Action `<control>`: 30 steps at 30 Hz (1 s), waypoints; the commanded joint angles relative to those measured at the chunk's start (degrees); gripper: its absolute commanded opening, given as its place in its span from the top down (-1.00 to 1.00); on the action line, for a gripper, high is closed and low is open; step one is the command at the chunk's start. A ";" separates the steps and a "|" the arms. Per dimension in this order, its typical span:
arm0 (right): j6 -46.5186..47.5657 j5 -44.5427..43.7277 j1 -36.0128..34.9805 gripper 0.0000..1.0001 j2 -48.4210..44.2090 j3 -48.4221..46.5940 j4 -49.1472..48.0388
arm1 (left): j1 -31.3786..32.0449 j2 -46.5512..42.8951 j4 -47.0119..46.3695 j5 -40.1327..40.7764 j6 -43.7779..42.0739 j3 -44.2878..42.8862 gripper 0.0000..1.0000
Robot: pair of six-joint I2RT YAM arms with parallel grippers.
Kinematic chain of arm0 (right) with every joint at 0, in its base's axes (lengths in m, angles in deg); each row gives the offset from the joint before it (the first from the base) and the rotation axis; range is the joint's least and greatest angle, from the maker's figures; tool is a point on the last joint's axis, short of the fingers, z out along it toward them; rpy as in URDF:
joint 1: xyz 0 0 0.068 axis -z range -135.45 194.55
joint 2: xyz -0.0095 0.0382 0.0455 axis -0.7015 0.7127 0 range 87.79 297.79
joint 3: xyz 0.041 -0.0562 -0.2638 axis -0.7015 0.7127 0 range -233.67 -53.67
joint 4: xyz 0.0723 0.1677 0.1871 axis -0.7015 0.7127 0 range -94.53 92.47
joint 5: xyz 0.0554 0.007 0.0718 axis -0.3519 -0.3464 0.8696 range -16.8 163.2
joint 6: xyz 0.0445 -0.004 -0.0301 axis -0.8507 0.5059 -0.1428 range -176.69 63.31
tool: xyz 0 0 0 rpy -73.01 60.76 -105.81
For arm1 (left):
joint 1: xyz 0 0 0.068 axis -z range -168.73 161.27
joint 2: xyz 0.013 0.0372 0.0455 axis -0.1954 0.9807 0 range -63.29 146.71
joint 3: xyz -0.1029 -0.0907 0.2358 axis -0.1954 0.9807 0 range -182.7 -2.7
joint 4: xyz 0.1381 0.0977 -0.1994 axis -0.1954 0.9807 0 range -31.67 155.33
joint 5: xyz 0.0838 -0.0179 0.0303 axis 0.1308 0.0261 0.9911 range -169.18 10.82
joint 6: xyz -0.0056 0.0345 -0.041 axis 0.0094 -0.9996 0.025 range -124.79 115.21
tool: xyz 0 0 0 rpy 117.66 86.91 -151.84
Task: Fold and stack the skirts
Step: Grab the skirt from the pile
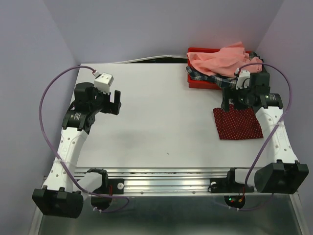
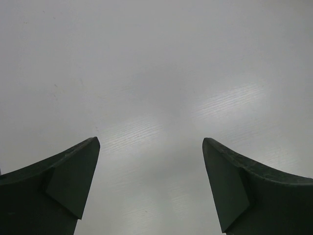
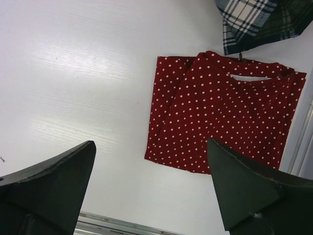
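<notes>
The dark red dotted skirt [image 1: 238,124] lies folded flat on the white table at the right; it also shows in the right wrist view [image 3: 220,122]. The salmon-pink skirt [image 1: 217,59] is heaped in the red bin [image 1: 195,83] at the back right, with the plaid skirt [image 1: 200,76] hanging over the bin's front rim; its corner shows in the right wrist view [image 3: 254,22]. My right gripper [image 1: 232,102] is open and empty, held above the dotted skirt's far edge. My left gripper [image 1: 116,102] is open and empty over bare table at the left.
The white table [image 1: 156,122] has a metal rail along its near edge [image 1: 166,178]. Purple cables loop off both arms. Lilac walls close in the back and sides.
</notes>
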 commanded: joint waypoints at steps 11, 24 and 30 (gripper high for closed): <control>-4.97 -17.52 1.46 -1.00 33.51 -33.95 -19.02 | 0.00 5.06 1.65 -13.35 -4.39 -6.63 -0.97; -2.69 -16.73 2.52 -1.00 65.61 -62.77 -34.92 | -0.08 9.02 0.77 -13.17 -2.90 -5.75 -0.97; -1.82 -20.15 3.04 -1.00 72.11 -61.35 -42.85 | 0.00 10.25 0.51 -13.09 -2.20 -5.40 -0.97</control>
